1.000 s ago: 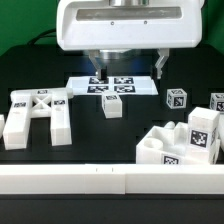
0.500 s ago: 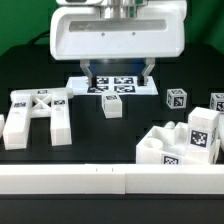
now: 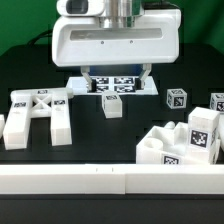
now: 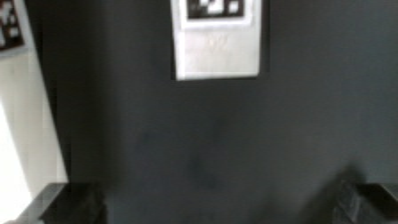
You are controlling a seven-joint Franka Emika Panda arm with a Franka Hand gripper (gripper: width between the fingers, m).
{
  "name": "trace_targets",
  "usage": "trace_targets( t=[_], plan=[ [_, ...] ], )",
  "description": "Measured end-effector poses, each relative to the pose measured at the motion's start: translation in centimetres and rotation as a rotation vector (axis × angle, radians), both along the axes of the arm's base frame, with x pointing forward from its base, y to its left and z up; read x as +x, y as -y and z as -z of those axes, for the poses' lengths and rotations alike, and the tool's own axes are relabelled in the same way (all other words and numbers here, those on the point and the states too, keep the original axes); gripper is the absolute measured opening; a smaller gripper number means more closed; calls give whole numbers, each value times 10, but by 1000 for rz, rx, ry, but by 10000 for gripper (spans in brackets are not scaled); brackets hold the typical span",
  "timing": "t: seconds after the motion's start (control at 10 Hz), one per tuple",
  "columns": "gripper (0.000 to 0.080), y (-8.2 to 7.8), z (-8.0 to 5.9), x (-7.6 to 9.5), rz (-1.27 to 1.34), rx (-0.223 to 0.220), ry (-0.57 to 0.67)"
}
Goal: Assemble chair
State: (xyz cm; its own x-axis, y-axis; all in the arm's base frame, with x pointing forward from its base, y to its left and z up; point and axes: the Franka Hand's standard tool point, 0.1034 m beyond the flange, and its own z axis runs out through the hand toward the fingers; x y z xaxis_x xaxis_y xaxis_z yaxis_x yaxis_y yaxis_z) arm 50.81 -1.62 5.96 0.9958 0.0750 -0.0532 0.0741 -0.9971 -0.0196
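Chair parts (image 3: 160, 150) lie loose on the black table (image 3: 120, 135), but one leg looks already joined to the seat block. The H-piece (image 3: 35, 112) is at the exterior view's left. The seat block (image 3: 192, 135) is at its right, near the front rail (image 3: 110, 180). A short leg (image 3: 112, 105) stands between them, just in front of the marker board (image 3: 80, 84). 2 small blocks (image 3: 176, 98) sit further right, 1 of them at the frame's edge.

Your claw (image 3: 118, 74) is spread wide and carries nothing. In the wrist view the 2 dark fingers (image 4: 71, 200) frame bare table, and the leg (image 4: 217, 40) lies on the marker-board side of the claw (image 4: 217, 205), not between the fingers. I judge the step in hand to be reaching for that leg.

To do it well:
- Carry the claw back toward the marker board until the leg sits centred between the fingers before you descend.
- Square the fingers to its long flat sides, not across a corner.
- Go straight down and close low on the body so it cannot tip.
- Mind the white strip (image 4: 27, 110) beside the leg in the wrist view. It is probably the near arm of the H-piece, so keep a finger from landing on it.

The arm comes in from above with the hand pointing straight down. Its broad body is square to the exterior camera, and the fingers are spread along that view's left-right line, over the back middle of the table. How high the tips hang, you cannot tell from these views.
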Motion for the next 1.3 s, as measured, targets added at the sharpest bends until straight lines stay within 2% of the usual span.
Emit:
trace_targets(
  t=[0.2, 0.4, 0.6, 0.9, 1.1, 1.3],
  plan=[
    [649, 3, 3, 5, 6, -10, -110],
    [649, 13, 8, -7, 49, -45, -267],
    [649, 10, 9, -10, 44, -40, -384],
    [649, 11, 12, -7, 41, -42, -401],
    [649, 17, 12, -7, -29, -78, -406],
    [649, 17, 13, -9, -25, -76, -418]
  ],
)
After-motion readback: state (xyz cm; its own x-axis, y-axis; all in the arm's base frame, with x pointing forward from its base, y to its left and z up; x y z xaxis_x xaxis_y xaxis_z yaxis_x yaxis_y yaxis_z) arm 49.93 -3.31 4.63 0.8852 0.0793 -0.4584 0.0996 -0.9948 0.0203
